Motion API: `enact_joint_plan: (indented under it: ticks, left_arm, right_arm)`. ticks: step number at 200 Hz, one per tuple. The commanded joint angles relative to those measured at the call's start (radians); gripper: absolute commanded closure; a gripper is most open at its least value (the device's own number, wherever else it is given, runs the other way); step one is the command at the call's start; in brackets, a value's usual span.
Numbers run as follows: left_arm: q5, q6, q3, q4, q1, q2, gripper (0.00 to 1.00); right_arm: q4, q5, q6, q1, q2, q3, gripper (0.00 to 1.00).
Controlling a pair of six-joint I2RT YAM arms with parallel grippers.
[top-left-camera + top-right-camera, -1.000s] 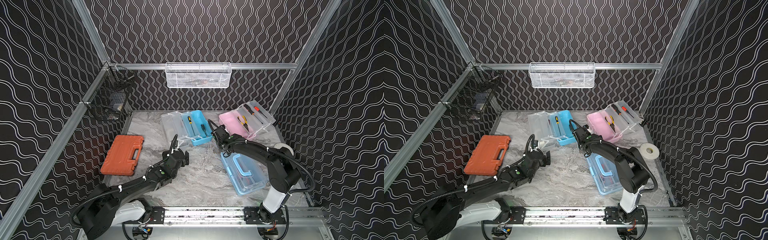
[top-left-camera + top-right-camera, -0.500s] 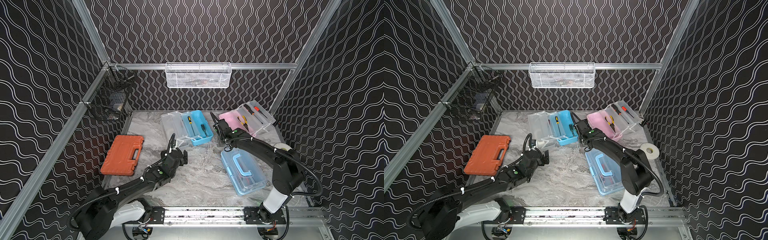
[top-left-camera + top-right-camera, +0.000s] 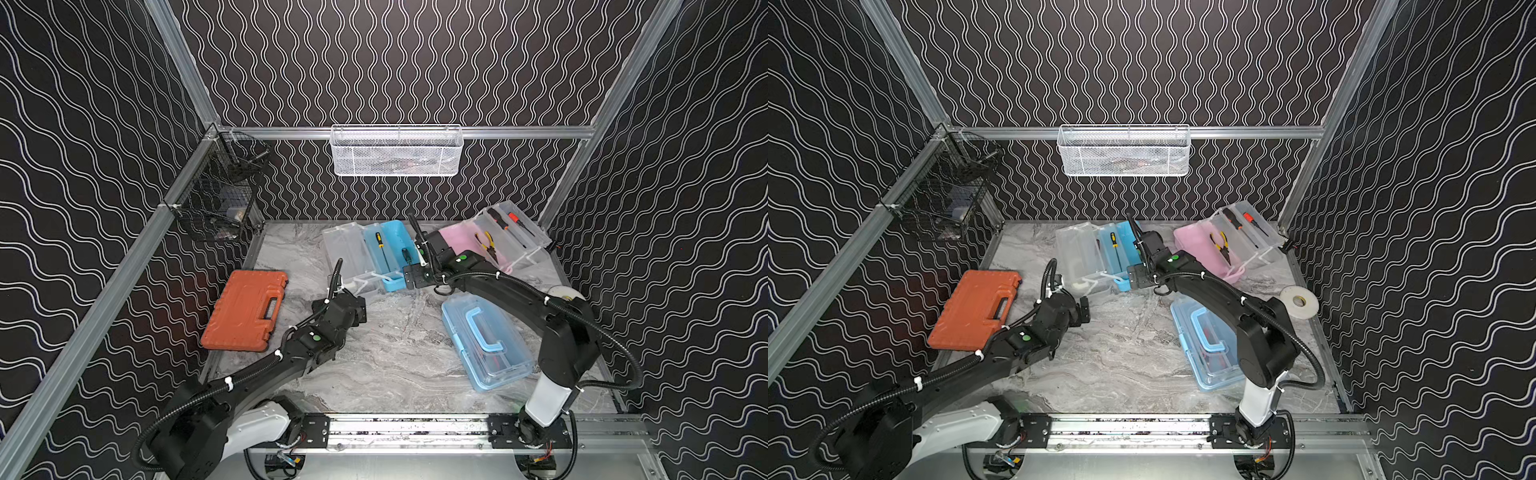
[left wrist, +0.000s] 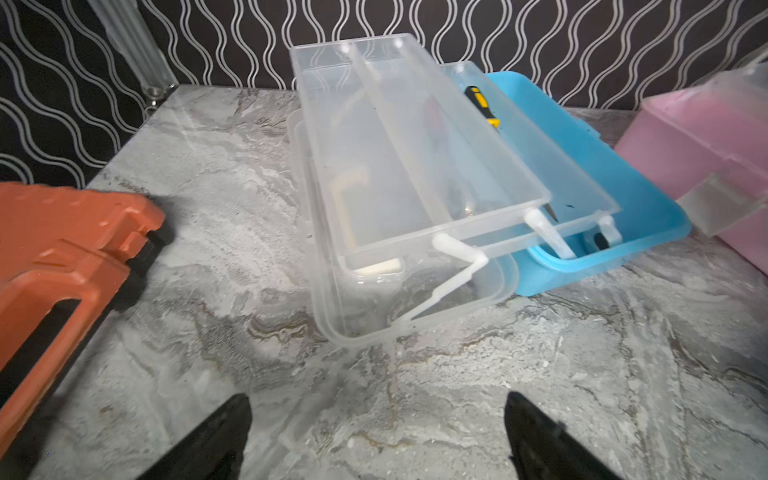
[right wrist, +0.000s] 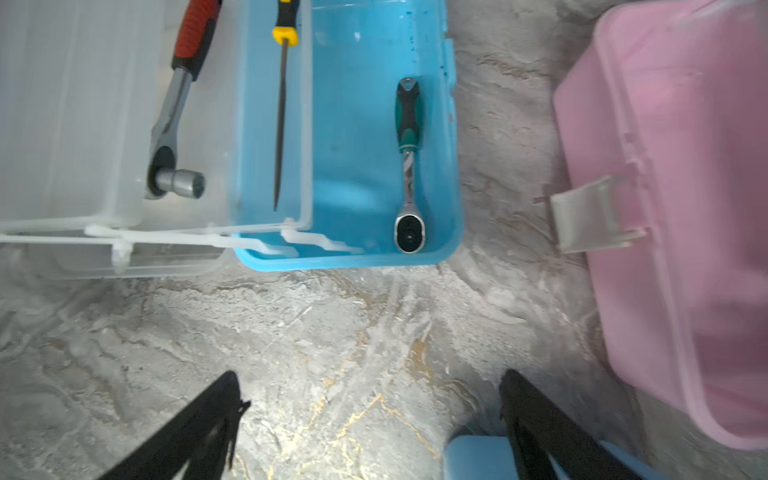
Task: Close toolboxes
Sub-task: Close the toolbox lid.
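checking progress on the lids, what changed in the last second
The right gripper, open and empty, moved back toward the gap between the open light-blue plastic toolbox and the open pink plastic toolbox. The left gripper, also open, shifted slightly toward the flat orange hard case. Nothing was grasped or released; the boxes, including the closed light-blue toolbox, lie unmoved.

R gripper [image 5: 368, 376] swung from pink toolbox [image 5: 685, 208] side twd open blue toolbox [image 5: 357, 104]; box's near end now just ahead of pincer. L gripper [image 4: 376, 397] shifted slightly left.
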Motion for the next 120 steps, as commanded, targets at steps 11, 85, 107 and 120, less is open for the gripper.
enact_joint_plan:
  ticks: [11,85,107,120]
  left_arm:
    - [-0.015,-0.046,0.011,-0.051,0.052,-0.032,0.01]
    - [0.107,-0.149,0.036,0.016,0.270,0.045,0.01]
    - [0.129,-0.153,0.048,0.012,0.315,0.062,0.01]
    - [0.140,-0.149,0.052,0.017,0.332,0.073,0.01]
  right_arm:
    - [0.067,-0.069,0.023,0.008,0.045,0.049,0.04]
    - [0.053,0.019,0.086,-0.056,0.215,0.225,0.19]
    - [0.073,-0.011,0.094,-0.110,0.268,0.239,0.22]
    - [0.075,-0.030,0.083,-0.139,0.296,0.260,0.23]
